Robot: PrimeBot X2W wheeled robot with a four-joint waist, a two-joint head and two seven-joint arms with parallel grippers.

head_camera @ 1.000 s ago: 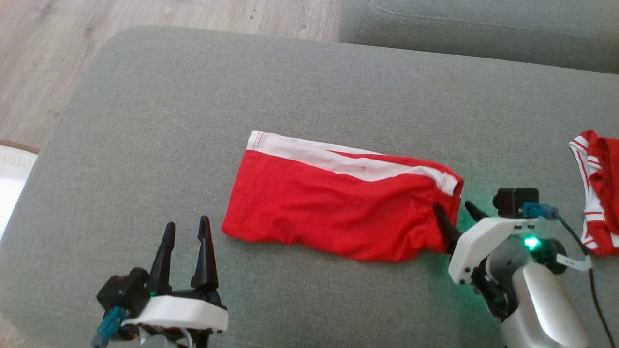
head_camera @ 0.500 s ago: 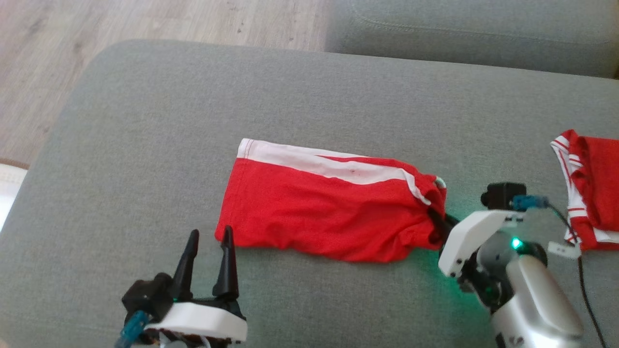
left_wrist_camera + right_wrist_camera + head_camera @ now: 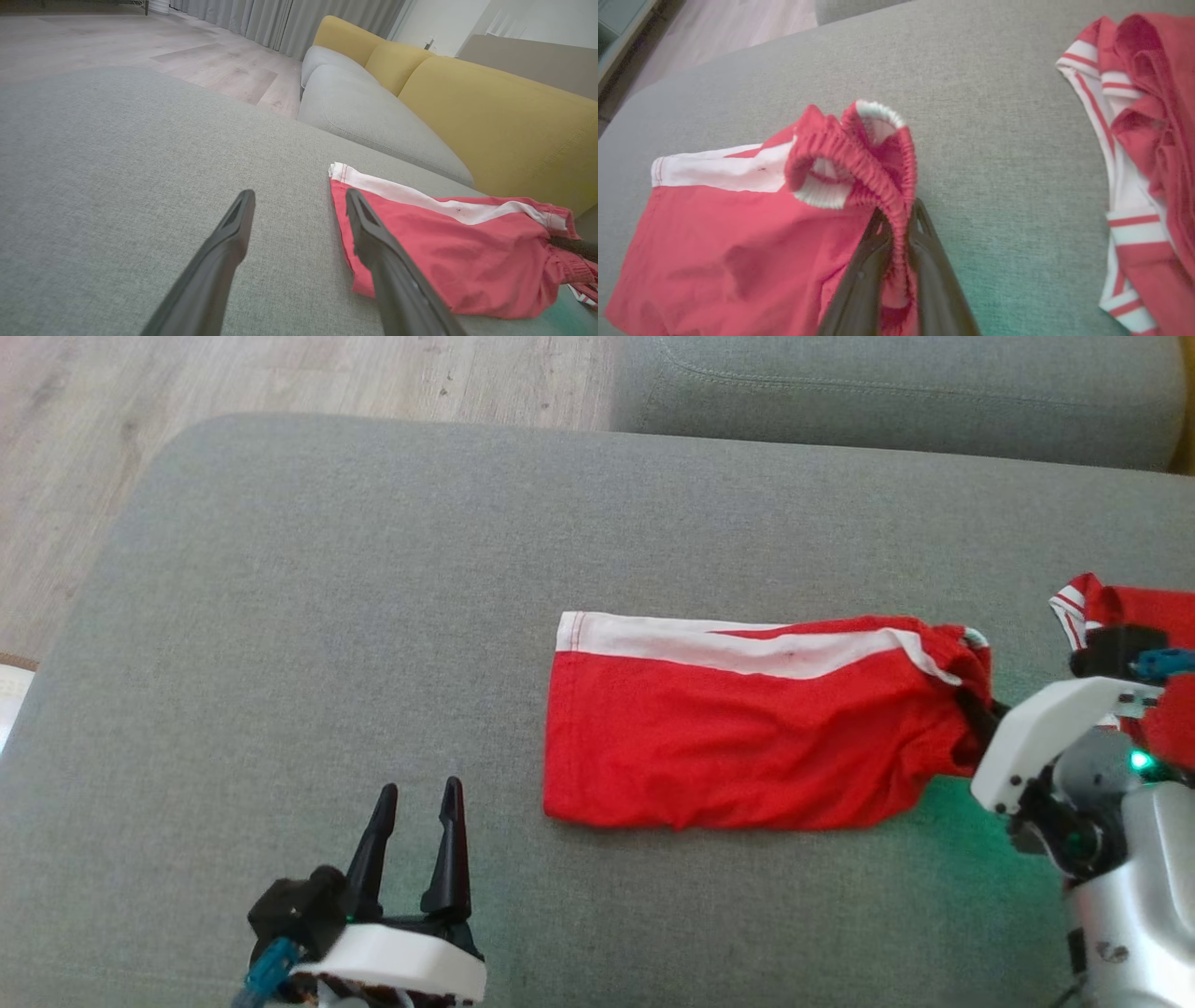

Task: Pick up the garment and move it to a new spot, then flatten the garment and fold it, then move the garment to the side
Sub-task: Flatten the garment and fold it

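Note:
The garment (image 3: pixel 738 747) is a pair of red shorts with a white stripe, lying folded and mostly flat on the grey ottoman (image 3: pixel 373 569). My right gripper (image 3: pixel 976 709) is shut on its bunched elastic waistband at the right end. The right wrist view shows the gathered waistband of the garment (image 3: pixel 714 242) pinched between the two dark fingers of that gripper (image 3: pixel 899 214). My left gripper (image 3: pixel 420 789) stands open and empty near the ottoman's front edge, left of the garment. In the left wrist view the left gripper (image 3: pixel 299 193) has the garment (image 3: pixel 444 261) just off its right finger.
A second red garment with white stripes (image 3: pixel 1120 607) lies crumpled at the ottoman's right edge, close to my right wrist, also in the right wrist view (image 3: pixel 1143 140). A grey sofa seat (image 3: pixel 887 392) with yellow back cushions (image 3: pixel 490 116) lies beyond. Wood floor (image 3: pixel 93 429) at the left.
My right gripper has shut on the garment's waistband and dragged the garment to the right along the ottoman, toward the striped garment. The head view has shifted. My left gripper stays open.

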